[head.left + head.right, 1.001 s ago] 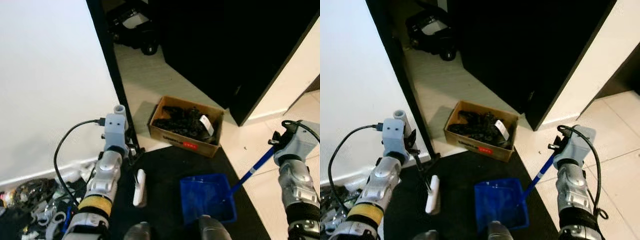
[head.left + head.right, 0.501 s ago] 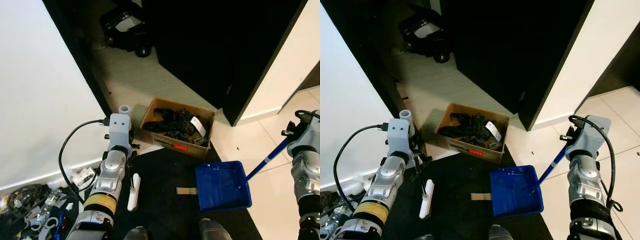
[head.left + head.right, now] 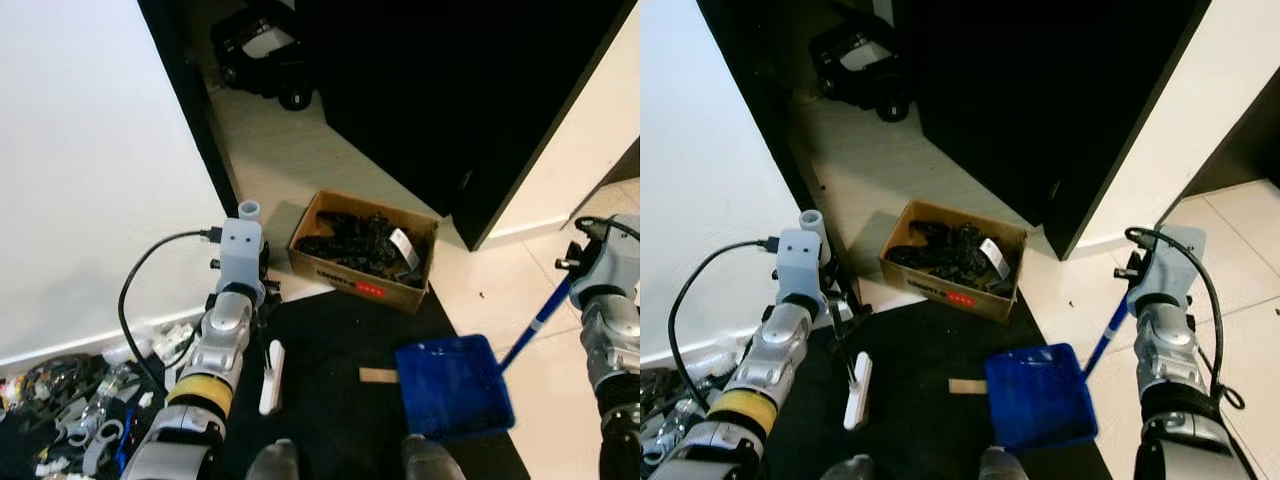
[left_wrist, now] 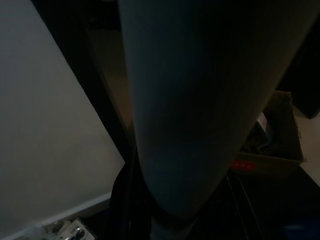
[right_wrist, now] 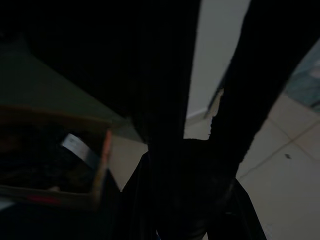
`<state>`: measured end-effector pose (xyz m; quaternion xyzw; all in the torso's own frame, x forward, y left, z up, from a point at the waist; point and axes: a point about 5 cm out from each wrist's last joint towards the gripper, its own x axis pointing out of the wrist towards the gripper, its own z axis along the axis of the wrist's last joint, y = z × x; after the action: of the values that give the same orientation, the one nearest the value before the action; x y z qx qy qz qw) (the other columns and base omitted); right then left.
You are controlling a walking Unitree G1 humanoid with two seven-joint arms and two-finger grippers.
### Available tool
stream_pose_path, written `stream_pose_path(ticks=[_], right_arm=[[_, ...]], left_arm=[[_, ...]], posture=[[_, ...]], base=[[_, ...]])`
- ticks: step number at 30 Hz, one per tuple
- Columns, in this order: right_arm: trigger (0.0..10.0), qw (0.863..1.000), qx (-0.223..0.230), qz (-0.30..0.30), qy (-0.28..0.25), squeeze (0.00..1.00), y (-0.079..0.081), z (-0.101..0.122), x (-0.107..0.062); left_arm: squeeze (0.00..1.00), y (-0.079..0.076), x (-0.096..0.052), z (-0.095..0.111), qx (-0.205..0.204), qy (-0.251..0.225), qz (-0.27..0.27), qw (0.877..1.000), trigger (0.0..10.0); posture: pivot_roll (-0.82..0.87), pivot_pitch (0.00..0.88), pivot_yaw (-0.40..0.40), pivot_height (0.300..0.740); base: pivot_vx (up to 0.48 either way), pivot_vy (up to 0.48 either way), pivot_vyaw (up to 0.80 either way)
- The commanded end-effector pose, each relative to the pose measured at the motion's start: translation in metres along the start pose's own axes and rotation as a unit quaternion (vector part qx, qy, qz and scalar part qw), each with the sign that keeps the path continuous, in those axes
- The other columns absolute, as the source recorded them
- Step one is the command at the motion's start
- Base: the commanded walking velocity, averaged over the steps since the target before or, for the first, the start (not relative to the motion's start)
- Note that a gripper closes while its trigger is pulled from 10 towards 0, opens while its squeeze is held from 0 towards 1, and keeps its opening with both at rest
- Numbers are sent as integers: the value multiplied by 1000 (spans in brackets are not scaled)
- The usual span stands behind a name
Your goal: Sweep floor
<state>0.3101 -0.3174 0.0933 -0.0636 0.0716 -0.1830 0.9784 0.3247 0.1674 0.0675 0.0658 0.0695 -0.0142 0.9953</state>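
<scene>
Gripping the blue handle [image 3: 533, 325] near its top, the right gripper [image 3: 578, 268] is clamped on the dustpan [image 3: 455, 388] and keeps its tray flat on the black mat [image 3: 330, 340], mouth toward a small tan scrap [image 3: 378, 375] just beside it, apparently the thing to be swept in. The left gripper [image 3: 830, 300] is closed on the thick pale tube handle of a white brush [image 3: 857, 390], whose head rests on the mat well short of the scrap. A cardboard box [image 3: 366, 250] of dark items sits just beyond and crowds the sweep. Cluttered odds and ends [image 3: 70, 410] lie by the white wall [image 3: 90, 170].
</scene>
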Motion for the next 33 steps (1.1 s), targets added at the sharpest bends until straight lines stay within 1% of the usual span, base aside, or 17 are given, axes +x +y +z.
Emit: stream_pose_path(ticks=[1, 5, 7, 13, 15, 19, 23, 30, 33], right_arm=[[10000, 1000, -5, -21, -18, 0, -8, 9, 3], [10000, 999, -2, -31, -25, 0, -8, 11, 6], [10000, 999, -11, -31, -20, 0, -1, 7, 6], [10000, 999, -8, -51, -14, 0, 3, 3, 5], [10000, 998, 6, -63, -15, 0, 5, 3, 6], [10000, 997, 13, -73, -16, 0, 9, 4, 7], [10000, 998, -4, -66, -17, 0, 20, 3, 7], [10000, 998, -19, -66, -12, 0, 25, 1, 6], [10000, 998, 3, -69, -4, 0, 29, 0, 6]], left_arm=[[0, 5, -2, -8, 14, 14, 1, 1000, 10000], [0, 5, 0, -3, 15, 2, -1, 1000, 10000], [0, 6, 2, -2, 20, 0, -4, 1000, 10000], [0, 8, 3, 1, 32, -8, -4, 999, 10000], [0, 11, 3, 3, 27, -15, -2, 1000, 10000], [0, 13, 3, 5, 22, -22, 0, 1000, 10000], [0, 12, 1, 6, 17, -30, -1, 999, 10000], [0, 10, 0, 7, 13, -39, -5, 999, 10000], [0, 8, 0, 5, 10, -29, -16, 999, 10000]], posture=[[-31, 136, 14, 740], [-25, 141, 19, 740], [-11, 147, 24, 740], [-1, 146, 26, 740], [9, 151, 31, 740], [12, 155, 33, 740], [32, 172, 38, 740], [43, 187, 38, 740], [40, 189, 35, 740]], base=[[0, 0, 0], [0, 0, 0], [0, 0, 0], [0, 0, 0], [0, 0, 0], [0, 0, 0], [0, 0, 0], [0, 0, 0], [0, 0, 0]])
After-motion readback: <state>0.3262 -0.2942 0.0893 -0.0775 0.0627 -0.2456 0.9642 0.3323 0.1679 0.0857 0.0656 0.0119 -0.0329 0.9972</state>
